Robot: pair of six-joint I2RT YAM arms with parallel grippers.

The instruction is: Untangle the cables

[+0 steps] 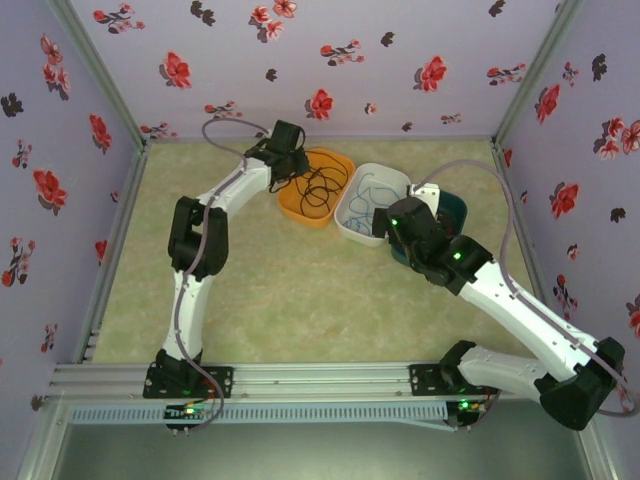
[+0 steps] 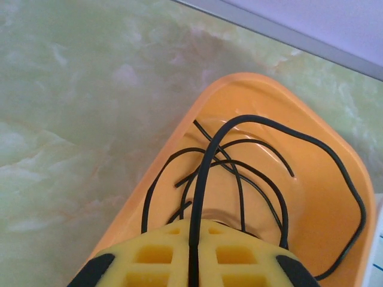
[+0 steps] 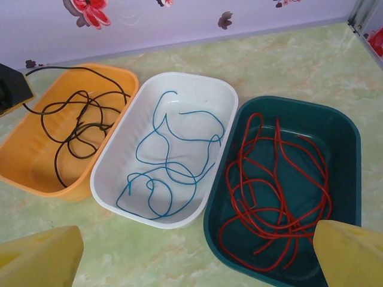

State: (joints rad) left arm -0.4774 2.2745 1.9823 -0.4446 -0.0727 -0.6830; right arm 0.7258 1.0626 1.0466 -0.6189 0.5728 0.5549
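Observation:
The black cable (image 2: 206, 179) lies looped in the orange tray (image 2: 323, 197), and one strand rises to my left gripper (image 2: 194, 260), whose yellow pads are shut on it. From above, the left gripper (image 1: 290, 150) hangs over the orange tray's (image 1: 300, 212) far left rim. The blue cable (image 3: 173, 173) lies coiled in the white tray (image 3: 197, 95). The red cable (image 3: 281, 197) is piled in the teal tray (image 3: 353, 179). My right gripper (image 3: 197, 257) is open, above the table just in front of the white and teal trays, with nothing between its fingers (image 3: 42, 260).
The three trays stand side by side at the back of the green marbled table (image 1: 300, 290), orange on the left, white (image 1: 395, 180) in the middle, teal (image 1: 455, 205) on the right. Flowered walls (image 1: 330, 60) close in the back and both sides.

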